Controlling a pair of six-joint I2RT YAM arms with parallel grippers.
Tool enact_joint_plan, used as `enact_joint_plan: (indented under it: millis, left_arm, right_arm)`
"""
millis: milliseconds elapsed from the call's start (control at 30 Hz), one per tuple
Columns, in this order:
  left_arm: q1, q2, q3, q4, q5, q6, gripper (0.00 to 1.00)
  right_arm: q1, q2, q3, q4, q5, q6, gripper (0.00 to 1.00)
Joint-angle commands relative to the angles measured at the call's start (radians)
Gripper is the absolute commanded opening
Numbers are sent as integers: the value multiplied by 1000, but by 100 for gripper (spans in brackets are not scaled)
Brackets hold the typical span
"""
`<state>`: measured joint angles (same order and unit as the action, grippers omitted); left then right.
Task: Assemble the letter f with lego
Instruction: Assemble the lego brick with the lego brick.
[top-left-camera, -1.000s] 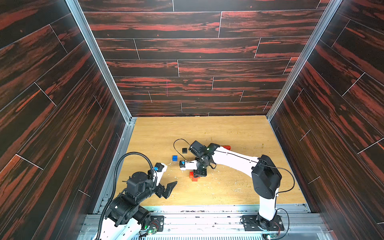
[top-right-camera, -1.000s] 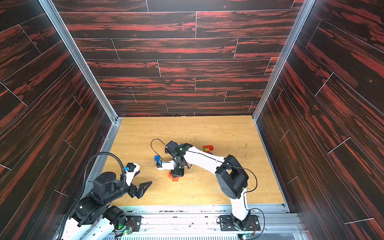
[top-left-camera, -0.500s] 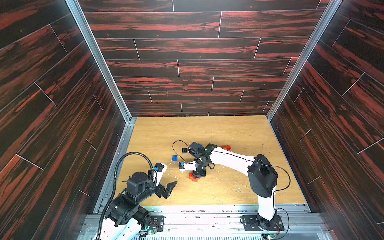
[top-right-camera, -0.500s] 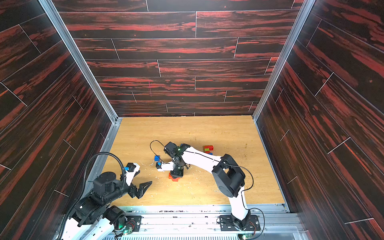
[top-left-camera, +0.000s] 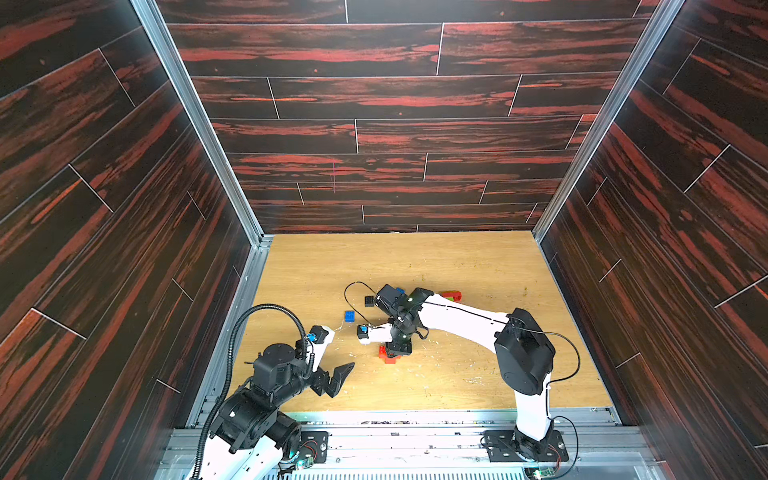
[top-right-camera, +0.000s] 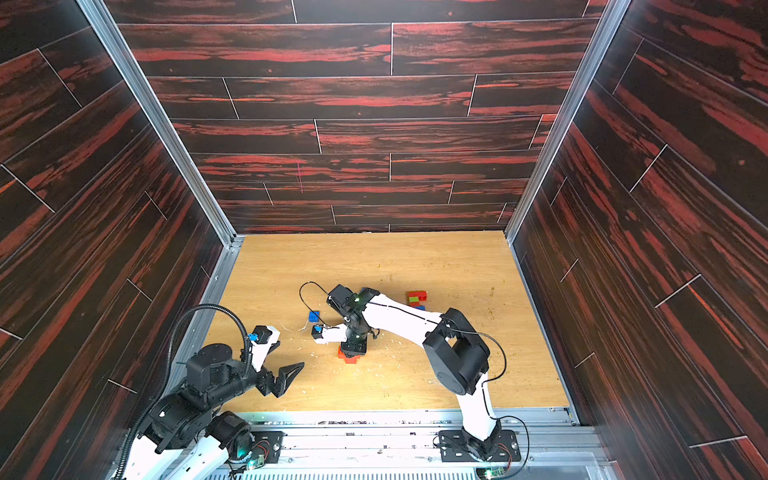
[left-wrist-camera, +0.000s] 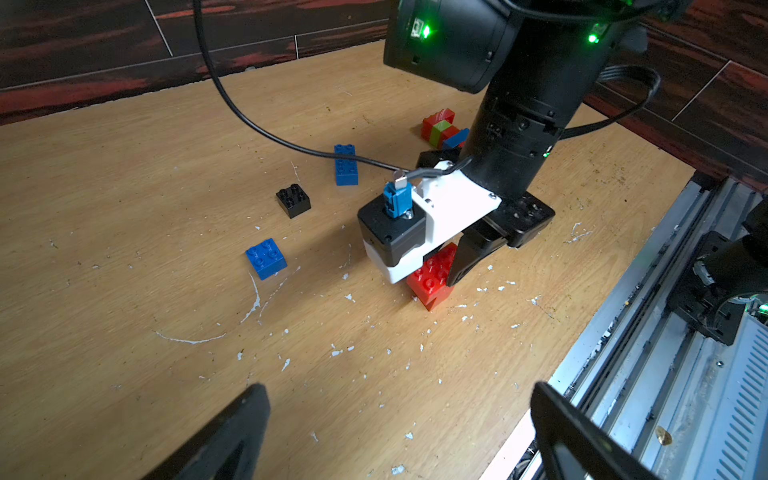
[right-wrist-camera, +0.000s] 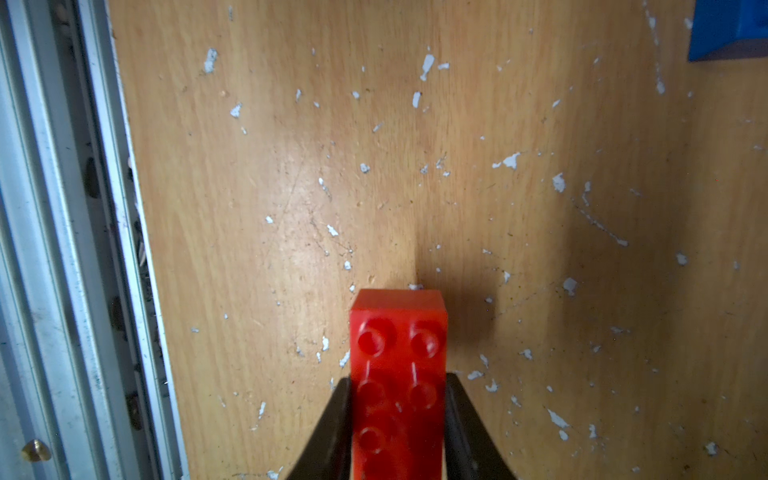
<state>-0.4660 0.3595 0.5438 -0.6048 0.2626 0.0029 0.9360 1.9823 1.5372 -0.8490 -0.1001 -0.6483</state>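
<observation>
My right gripper (right-wrist-camera: 398, 419) is shut on a red oblong lego brick (right-wrist-camera: 398, 365), its black fingers pressed against both long sides. The brick's studs face the wrist camera and its end juts past the fingertips. In both top views the gripper (top-left-camera: 395, 352) points down at the front middle of the table, the red brick (top-right-camera: 348, 357) low against the wood. The left wrist view shows the same red brick (left-wrist-camera: 432, 278) under the right wrist. My left gripper (left-wrist-camera: 399, 436) hangs open and empty over the front left of the table (top-left-camera: 336, 376).
Loose lego lies behind the right gripper: a blue square brick (left-wrist-camera: 266, 257), a black square brick (left-wrist-camera: 293, 200) and a blue oblong brick (left-wrist-camera: 345, 164). A joined red, green and blue cluster (top-right-camera: 417, 298) sits further back right. A metal rail (left-wrist-camera: 665, 332) runs along the table's front edge.
The right arm has barely moved, with the red brick still in its grip. The left arm has not moved.
</observation>
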Motion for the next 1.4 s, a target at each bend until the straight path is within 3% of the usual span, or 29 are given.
enact_joint_plan:
  millis: [0, 500, 1033, 1367]
  left_arm:
    - [-6, 5, -8, 8, 14, 3, 100]
    - [-5, 1, -8, 8, 12, 2, 100]
    - [-5, 6, -8, 9, 14, 2, 100]
    - [-5, 5, -8, 8, 11, 2, 100]
  right_arm:
    - [11, 35, -32, -9, 11, -13, 26]
    - [17, 44, -135, 58, 25, -6, 25]
    - [1, -62, -12, 3, -44, 9, 25]
    - [-14, -89, -7, -22, -23, -13, 25]
